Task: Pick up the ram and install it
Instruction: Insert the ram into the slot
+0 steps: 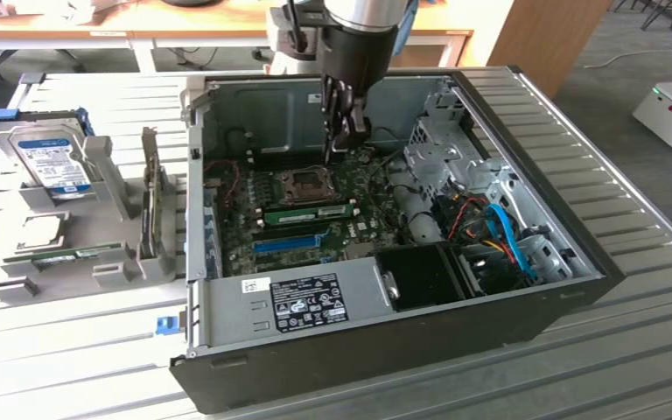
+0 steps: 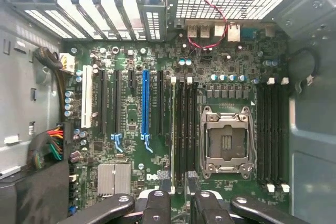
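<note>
Item 1: ram [image 1: 309,213], thin green stick, standing on edge in the motherboard [image 2: 131,114], below and just ahead of my fingers [image 2: 157,205], which are slightly apart and empty. I judge it light, stiff, fragile; pinch the bare edges, never the chips.

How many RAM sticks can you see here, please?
2: one ram on the motherboard beside the processor socket, a second ram in the grey holder outside the case. Others may be hidden.
</note>
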